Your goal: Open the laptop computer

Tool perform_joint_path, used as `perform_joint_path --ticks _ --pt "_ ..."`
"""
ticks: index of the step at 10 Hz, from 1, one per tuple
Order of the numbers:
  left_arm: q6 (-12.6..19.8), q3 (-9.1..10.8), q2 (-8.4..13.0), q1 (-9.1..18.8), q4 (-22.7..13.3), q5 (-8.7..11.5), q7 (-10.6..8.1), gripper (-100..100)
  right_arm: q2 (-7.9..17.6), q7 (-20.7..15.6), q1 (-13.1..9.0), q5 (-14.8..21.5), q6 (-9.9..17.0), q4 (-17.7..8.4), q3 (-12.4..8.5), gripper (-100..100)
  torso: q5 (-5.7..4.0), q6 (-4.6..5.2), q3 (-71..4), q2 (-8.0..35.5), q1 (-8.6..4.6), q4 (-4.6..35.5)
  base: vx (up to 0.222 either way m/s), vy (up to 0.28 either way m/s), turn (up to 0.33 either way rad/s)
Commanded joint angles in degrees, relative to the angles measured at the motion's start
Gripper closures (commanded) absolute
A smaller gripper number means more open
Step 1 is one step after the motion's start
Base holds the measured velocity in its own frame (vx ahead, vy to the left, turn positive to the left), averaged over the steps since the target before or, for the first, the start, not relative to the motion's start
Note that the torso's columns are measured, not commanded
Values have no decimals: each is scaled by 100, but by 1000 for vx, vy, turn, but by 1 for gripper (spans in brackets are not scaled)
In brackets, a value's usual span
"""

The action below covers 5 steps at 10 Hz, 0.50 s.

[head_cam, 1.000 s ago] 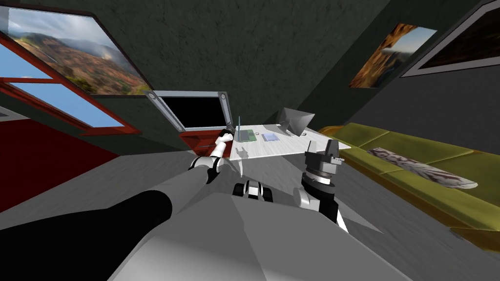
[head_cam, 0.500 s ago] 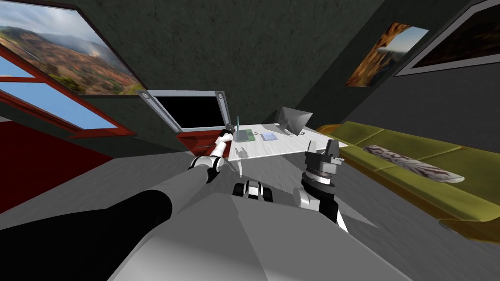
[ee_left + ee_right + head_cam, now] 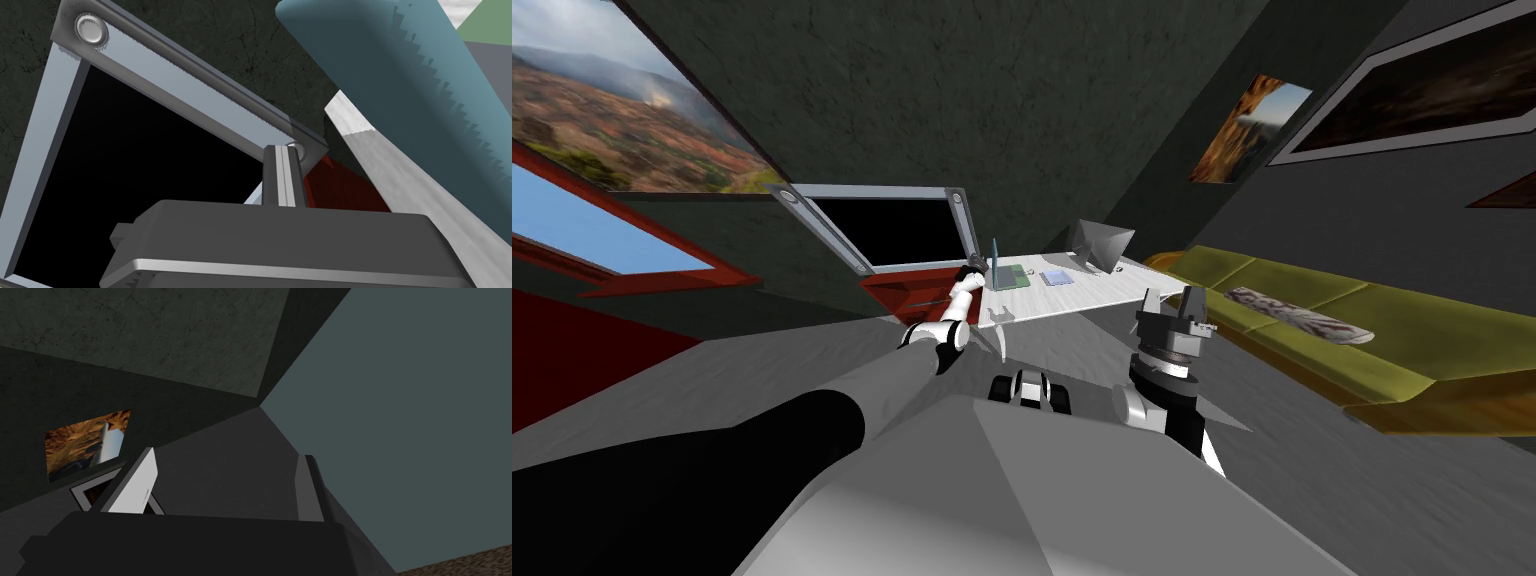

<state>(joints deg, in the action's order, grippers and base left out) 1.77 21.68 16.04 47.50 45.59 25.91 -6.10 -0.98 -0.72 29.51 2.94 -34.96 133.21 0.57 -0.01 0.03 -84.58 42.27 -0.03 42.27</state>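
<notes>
**Laptop and surroundings.** The laptop [image 3: 1009, 274] sat on the white table [image 3: 1092, 292], at the table corner nearest the left arm. Its teal lid [image 3: 395, 75] stood raised, roughly upright above a green base [image 3: 1017, 277]. In the left wrist view the lid's outer face ran slantwise above the table's pale edge.

**Left claw.** The left claw [image 3: 976, 264] was stretched forward to the lid's outer side, just beside it at the table edge. Whether it touched the lid could not be told. In the left wrist view the two fingers [image 3: 283, 172] lay pressed together as one narrow blade with nothing between them.

**Right claw.** The right claw [image 3: 1172, 298] was held up close to the body, well apart from the laptop. Its fingers [image 3: 135, 480] pointed upward and stood wide apart, holding nothing.

**Other objects on the table.** A pale blue pad [image 3: 1057, 278] lay flat just beyond the laptop. A grey angular object [image 3: 1100, 243] stood near the far edge.

**Setting.** Behind the left claw a light grey frame [image 3: 165, 70] with round studs at its corners enclosed a black area. A red cabinet [image 3: 907, 295] stood beneath it. An olive sofa [image 3: 1362, 345] ran along the wall on the right, with a patterned cloth [image 3: 1297, 312] lying on its seat. A framed picture [image 3: 1247, 130] hung on the dark wall above.
</notes>
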Motion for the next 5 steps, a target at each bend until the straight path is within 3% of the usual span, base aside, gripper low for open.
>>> perform_joint_path --ticks 1,2,3,5 --pt "8 266 -6 -28 32 137 387 100 0 0 1 0 0 0 0 0 1 -6 0 -2 4 1 -42 27 -116" --pt "3 432 -15 -34 30 219 538 100 0 0 1 0 0 0 0 0 2 -2 -1 -2 8 0 -61 38 -217" --pt "3 432 -15 -34 30 219 598 100 0 0 0 0 0 0 0 0 3 -1 3 4 8 1 -48 22 -73" --pt "-6 732 -33 -46 26 382 943 100 0 0 1 0 0 0 0 0 0 -3 0 0 1 1 -55 20 -144"
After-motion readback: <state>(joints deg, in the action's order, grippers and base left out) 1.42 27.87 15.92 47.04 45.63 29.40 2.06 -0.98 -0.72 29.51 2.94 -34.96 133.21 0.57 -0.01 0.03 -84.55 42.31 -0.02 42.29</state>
